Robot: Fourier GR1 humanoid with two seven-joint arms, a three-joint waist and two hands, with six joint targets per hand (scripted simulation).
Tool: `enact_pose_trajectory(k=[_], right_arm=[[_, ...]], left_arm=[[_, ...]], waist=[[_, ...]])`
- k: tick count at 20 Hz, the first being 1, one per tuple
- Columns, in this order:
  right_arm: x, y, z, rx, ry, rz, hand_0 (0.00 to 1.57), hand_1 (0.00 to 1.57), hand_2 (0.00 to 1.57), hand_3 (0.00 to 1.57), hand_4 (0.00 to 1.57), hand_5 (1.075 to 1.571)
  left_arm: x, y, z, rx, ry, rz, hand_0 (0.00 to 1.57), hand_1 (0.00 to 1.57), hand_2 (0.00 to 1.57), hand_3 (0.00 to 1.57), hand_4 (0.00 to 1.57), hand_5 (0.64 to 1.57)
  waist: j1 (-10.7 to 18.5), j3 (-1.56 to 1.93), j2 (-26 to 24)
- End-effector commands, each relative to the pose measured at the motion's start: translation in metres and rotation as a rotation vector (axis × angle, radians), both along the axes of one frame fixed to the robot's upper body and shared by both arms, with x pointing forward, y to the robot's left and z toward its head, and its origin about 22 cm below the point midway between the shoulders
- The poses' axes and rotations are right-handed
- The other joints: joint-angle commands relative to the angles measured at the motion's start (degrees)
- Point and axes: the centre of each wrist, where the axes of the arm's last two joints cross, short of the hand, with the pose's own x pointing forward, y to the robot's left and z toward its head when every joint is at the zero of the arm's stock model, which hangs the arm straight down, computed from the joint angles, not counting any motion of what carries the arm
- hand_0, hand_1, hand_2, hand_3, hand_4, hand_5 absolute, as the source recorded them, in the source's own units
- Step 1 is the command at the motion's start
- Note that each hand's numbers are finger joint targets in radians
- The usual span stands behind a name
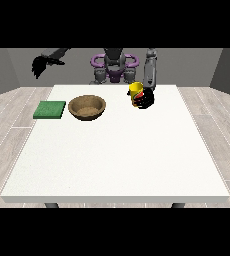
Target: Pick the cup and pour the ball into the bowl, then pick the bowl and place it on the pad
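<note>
A yellow cup (pixel 135 90) with a red band stands upright near the table's far edge, right of centre. The hand at the view's right (pixel 146 99) is wrapped round the cup's right side, fingers curled on it. I cannot see the ball; the cup's inside is hidden. A brown wooden bowl (pixel 87 107) rests to the left of the cup, with a gap between them. A flat green pad (pixel 50 109) lies at the table's left edge, beside the bowl. The hand at the view's left (pixel 40 65) hangs raised in the air beyond the table's far left corner, fingers pointing down.
The white table (pixel 117 160) stretches wide toward the camera in front of the bowl and cup. The robot's torso (pixel 114 65) stands behind the far edge.
</note>
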Motion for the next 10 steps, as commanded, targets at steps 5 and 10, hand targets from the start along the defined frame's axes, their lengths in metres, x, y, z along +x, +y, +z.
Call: enact_pose_trajectory(k=[5,10], right_arm=[[-0.001,-0.008,-0.022,0.014,0.117,-0.031,0.00,0.00,0.00,0.00,0.00,1.569],[-0.015,-0.017,-0.049,0.020,0.151,-0.055,0.00,0.00,0.00,0.00,0.00,1.568]], left_arm=[[0.061,0.075,0.101,0.416,0.070,0.146,1.44,1.44,1.57,1.57,1.57,1.303],[0.081,0.063,0.131,0.551,0.146,0.140,1.47,1.47,1.57,1.57,1.57,1.278]], waist=[[2.6,-0.12,-7.0],[3.6,-0.26,-8.7]])
